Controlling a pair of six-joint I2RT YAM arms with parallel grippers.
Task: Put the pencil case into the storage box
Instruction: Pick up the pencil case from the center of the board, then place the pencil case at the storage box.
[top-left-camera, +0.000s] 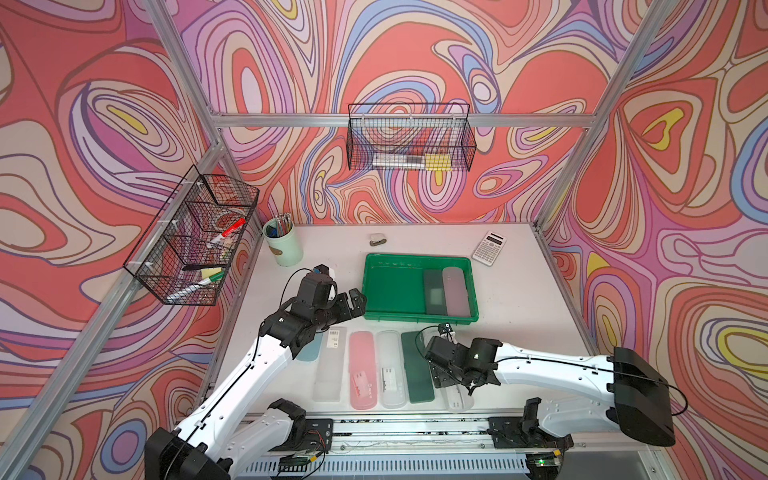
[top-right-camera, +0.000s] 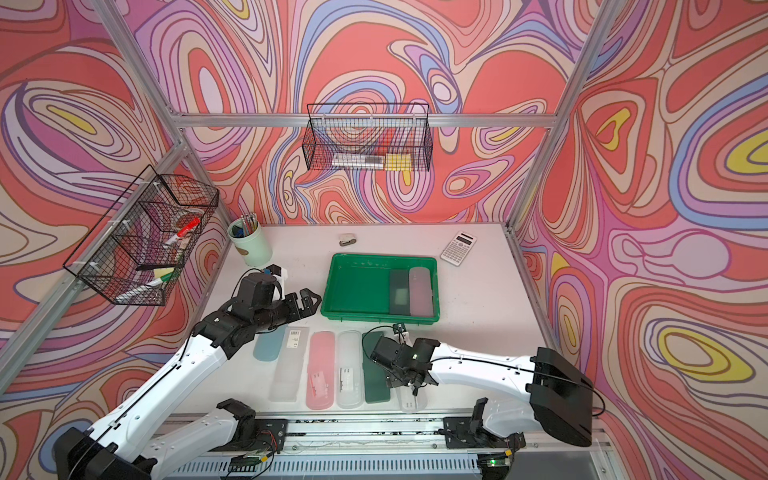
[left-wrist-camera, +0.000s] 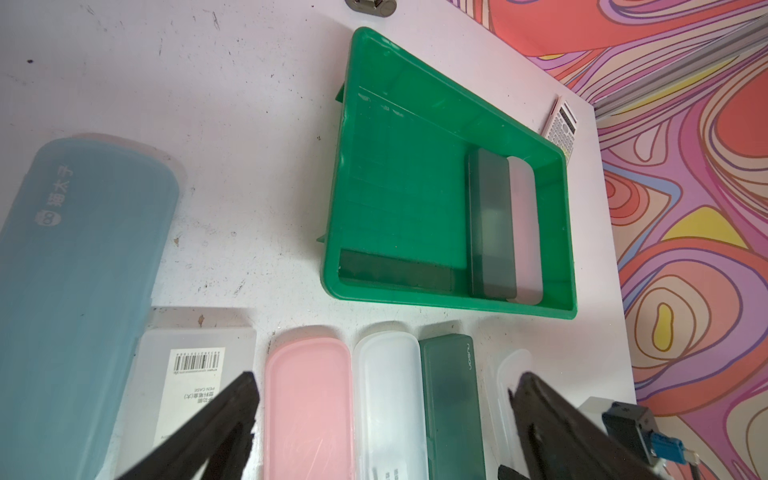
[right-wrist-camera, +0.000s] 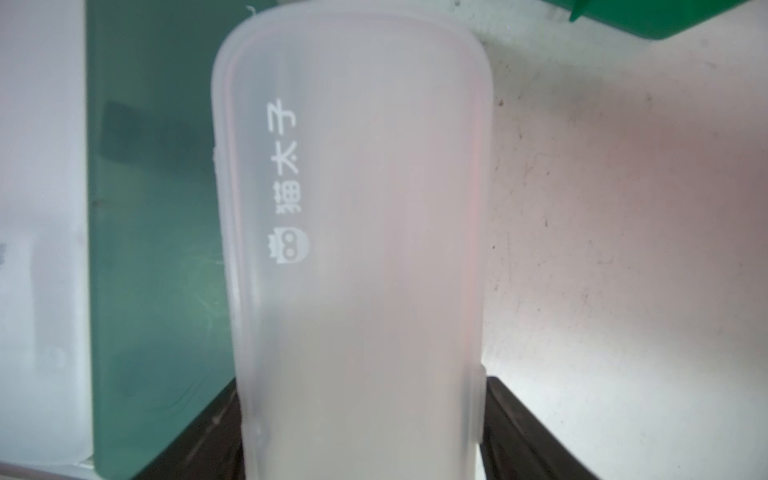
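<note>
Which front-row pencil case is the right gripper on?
The frosted case at the right end, beside the dark green case; it alone lies between the jaws of the right gripper.

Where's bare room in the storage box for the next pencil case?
The storage box floor is bare from its left wall to the dark grey case, which lies beside the pinkish case at the right wall. The table right of the box is bare too. Crowded: the front row, frosted case beside dark green case.
</note>
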